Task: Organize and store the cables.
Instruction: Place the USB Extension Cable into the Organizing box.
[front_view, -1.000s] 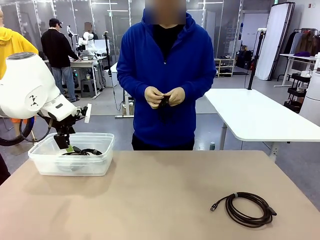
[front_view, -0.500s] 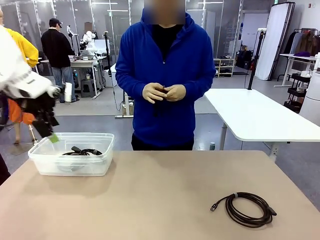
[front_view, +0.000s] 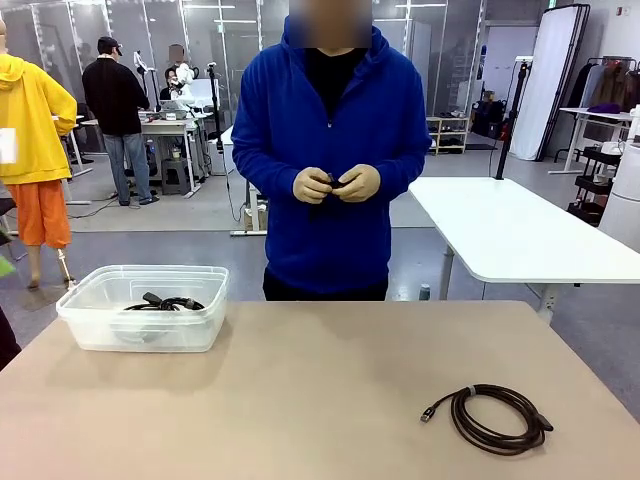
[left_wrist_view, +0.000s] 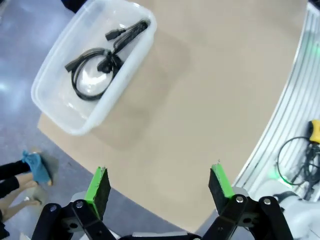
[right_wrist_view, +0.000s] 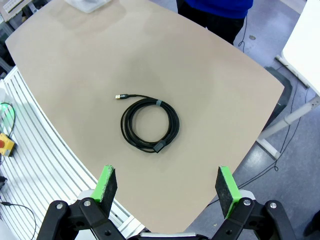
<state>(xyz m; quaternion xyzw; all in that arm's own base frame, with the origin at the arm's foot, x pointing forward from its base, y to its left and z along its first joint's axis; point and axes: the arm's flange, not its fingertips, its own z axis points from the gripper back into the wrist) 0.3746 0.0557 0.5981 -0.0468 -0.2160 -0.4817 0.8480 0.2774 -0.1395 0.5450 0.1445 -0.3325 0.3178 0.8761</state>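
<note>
Right wrist view, right hand (right_wrist_view: 165, 172) released and empty, coiled cable (right_wrist_view: 125, 126) on table (right_wrist_view: 210, 85), apart ahead

One black cable (left_wrist_view: 106, 62) lay inside the clear plastic bin (front_view: 95, 330), loosely wound into a round coil on the bin's floor, with its plug ends trailing toward one short wall. A second, dark-brown cable (front_view: 495, 418) lay flat on the worktop (front_view: 300, 390), well apart from the bin. It was wound in a neat round coil bound by a pale tie, its small connector poking out toward the bin's side.
</note>
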